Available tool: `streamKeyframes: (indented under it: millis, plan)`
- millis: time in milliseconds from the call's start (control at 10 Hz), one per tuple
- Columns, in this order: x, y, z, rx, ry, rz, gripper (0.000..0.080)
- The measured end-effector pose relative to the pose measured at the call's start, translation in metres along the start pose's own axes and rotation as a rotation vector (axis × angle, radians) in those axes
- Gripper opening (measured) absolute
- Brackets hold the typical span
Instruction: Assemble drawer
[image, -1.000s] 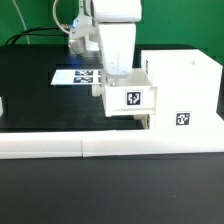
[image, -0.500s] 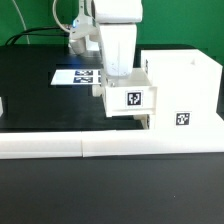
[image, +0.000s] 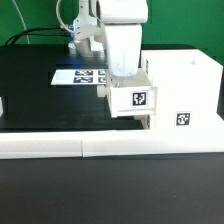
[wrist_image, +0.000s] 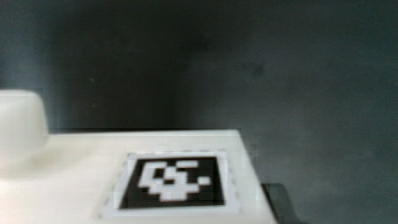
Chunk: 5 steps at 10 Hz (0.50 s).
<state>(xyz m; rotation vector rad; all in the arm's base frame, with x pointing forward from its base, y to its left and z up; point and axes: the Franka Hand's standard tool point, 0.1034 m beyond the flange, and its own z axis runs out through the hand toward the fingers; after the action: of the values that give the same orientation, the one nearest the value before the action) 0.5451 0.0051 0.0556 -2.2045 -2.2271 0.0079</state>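
Note:
In the exterior view my gripper (image: 127, 84) comes down from above and is shut on a small white drawer tray (image: 137, 100) with a black-and-white tag on its facing side. The tray is held against the open side of the large white housing (image: 186, 88), which stands at the exterior view's right and carries a tag low on its front. In the wrist view the tray's tagged white face (wrist_image: 173, 180) fills the lower part, with its round knob (wrist_image: 16, 124) at one edge and one dark fingertip (wrist_image: 279, 203) beside it.
The marker board (image: 80, 76) lies flat on the black table behind the gripper. A long white bar (image: 90, 148) runs along the table's front edge. A small white piece (image: 2, 105) shows at the exterior view's far left edge.
My gripper and the tray have shifted a little toward the exterior view's right, closer into the housing.

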Motion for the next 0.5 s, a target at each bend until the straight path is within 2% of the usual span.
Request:
streamKeyframes:
  millis: [300, 500]
  plan:
    - [-0.0001, -0.0001, 0.0001, 0.0, 0.0, -0.001, 0.0044]
    - [0.009, 0.0014, -0.0009, 0.003, -0.001, -0.021, 0.0044]
